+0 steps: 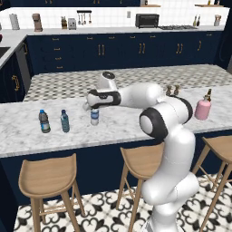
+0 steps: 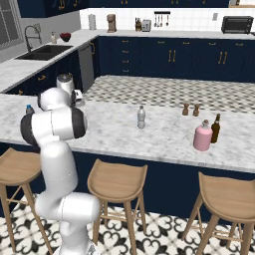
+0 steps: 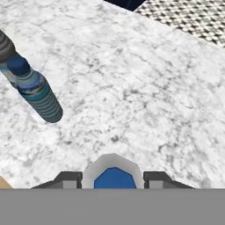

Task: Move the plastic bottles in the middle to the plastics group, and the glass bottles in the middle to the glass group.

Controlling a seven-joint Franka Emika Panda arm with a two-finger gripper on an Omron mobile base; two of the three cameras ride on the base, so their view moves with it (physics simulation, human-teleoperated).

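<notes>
Your tool is closed on the labelled bottle, upright over the worktop. You hold it near the teal bottle, apparently to set it in that group.

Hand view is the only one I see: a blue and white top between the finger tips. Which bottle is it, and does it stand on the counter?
Observer: It is the blue-labelled water bottle, upright and held in the gripper a little above the counter, just right of the teal bottle.
Operator: Is there another clear bottle in the middle?
Observer: Yes, the plain clear bottle stands alone mid-counter.
Operator: And the pink one?
Observer: The pink bottle stands beside the slim brown bottle, toward the counter's right end.
</notes>
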